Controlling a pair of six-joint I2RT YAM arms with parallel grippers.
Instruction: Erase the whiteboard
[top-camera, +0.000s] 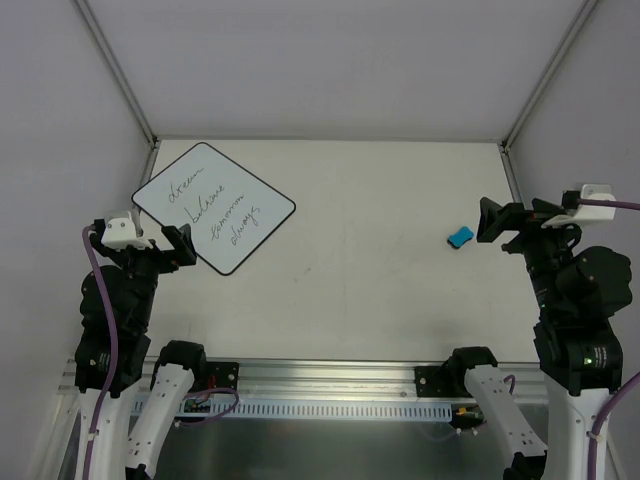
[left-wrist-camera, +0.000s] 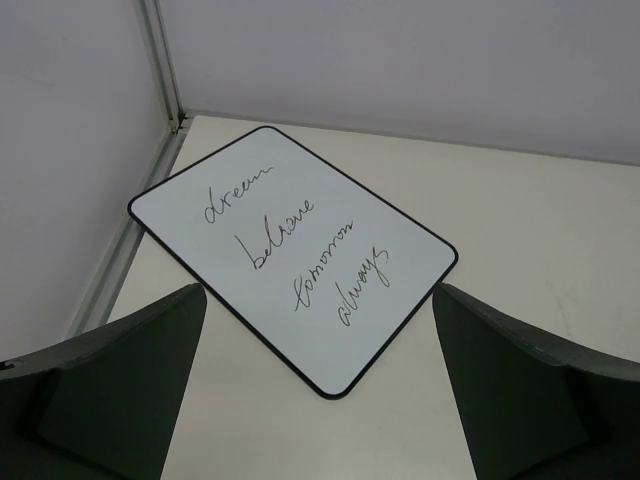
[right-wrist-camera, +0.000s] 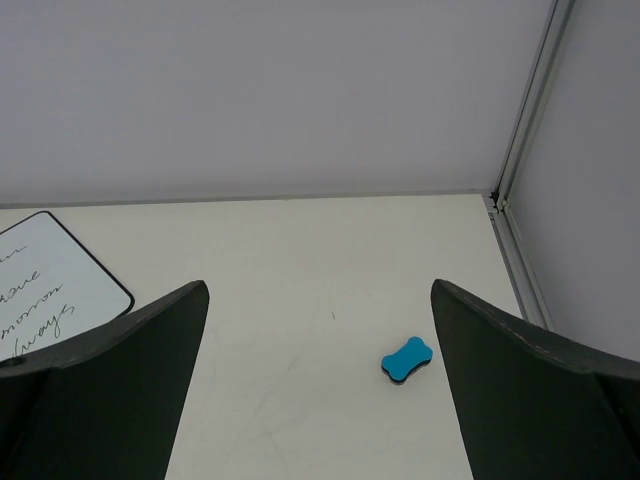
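Note:
The whiteboard (top-camera: 213, 207) lies flat and turned diagonally at the far left of the table, with several lines of black cursive on it. My left gripper (top-camera: 178, 246) hovers open just off its near corner; in the left wrist view the board (left-wrist-camera: 290, 255) fills the space ahead of the wide-apart left gripper (left-wrist-camera: 318, 290). A small blue bone-shaped eraser (top-camera: 459, 237) rests on the table at the right. My right gripper (top-camera: 497, 222) is open beside it, holding nothing. The right wrist view shows the eraser (right-wrist-camera: 405, 360) ahead of the right gripper (right-wrist-camera: 318, 285), nearer the right finger.
White walls enclose the table on three sides, with aluminium posts (top-camera: 115, 70) at the back corners. A metal rail (top-camera: 330, 385) carrying both arm bases runs along the near edge. The whiteboard's corner (right-wrist-camera: 40, 290) shows at the left of the right wrist view.

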